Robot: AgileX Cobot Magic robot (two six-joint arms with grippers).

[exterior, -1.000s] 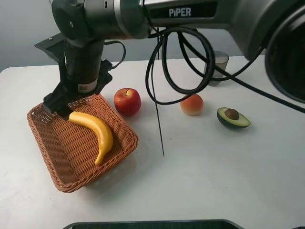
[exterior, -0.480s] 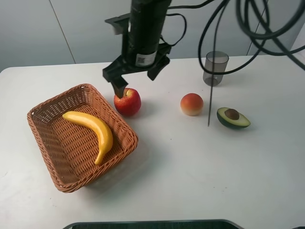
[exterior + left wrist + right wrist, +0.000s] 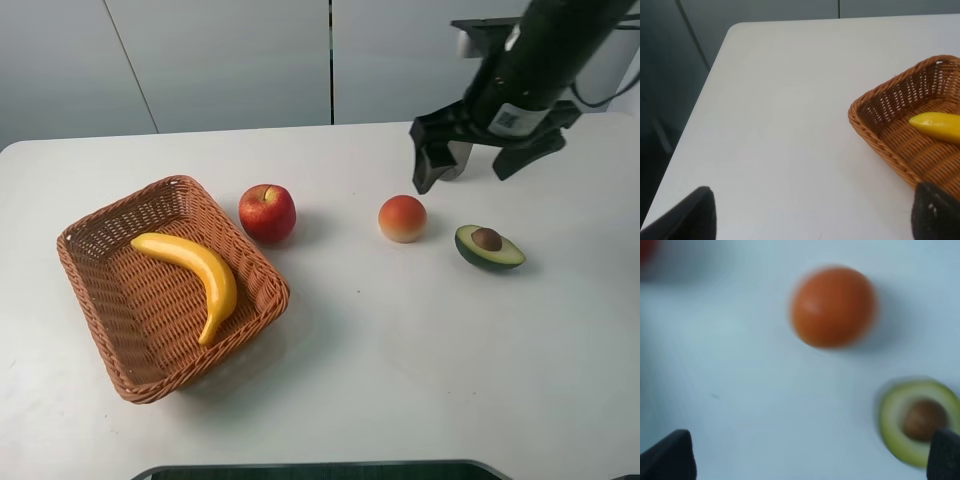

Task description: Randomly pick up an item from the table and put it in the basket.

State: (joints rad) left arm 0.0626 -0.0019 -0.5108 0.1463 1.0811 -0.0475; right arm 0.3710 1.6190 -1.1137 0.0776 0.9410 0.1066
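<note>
The yellow banana (image 3: 200,270) lies inside the orange-brown wicker basket (image 3: 100,215) at the left of the white table (image 3: 420,350). My right gripper (image 3: 468,172) is open and empty, hovering at the back right above the gap between the peach and the avocado half. In the right wrist view its gripper (image 3: 807,460) shows both dark fingertips wide apart. My left gripper (image 3: 817,220) is open and empty over bare table beside the basket's (image 3: 880,100) corner, where the banana's end (image 3: 937,126) shows. The left arm is out of the high view.
A red apple (image 3: 267,212) sits just right of the basket. A round orange-pink peach (image 3: 402,218) (image 3: 832,306) and an avocado half (image 3: 488,246) (image 3: 917,420) lie at mid-right. A grey cup (image 3: 458,157) is mostly hidden behind my right gripper.
My right arm has swung from over the basket, past the apple, to the right side above the peach and avocado. The banana stays lying in the basket.
</note>
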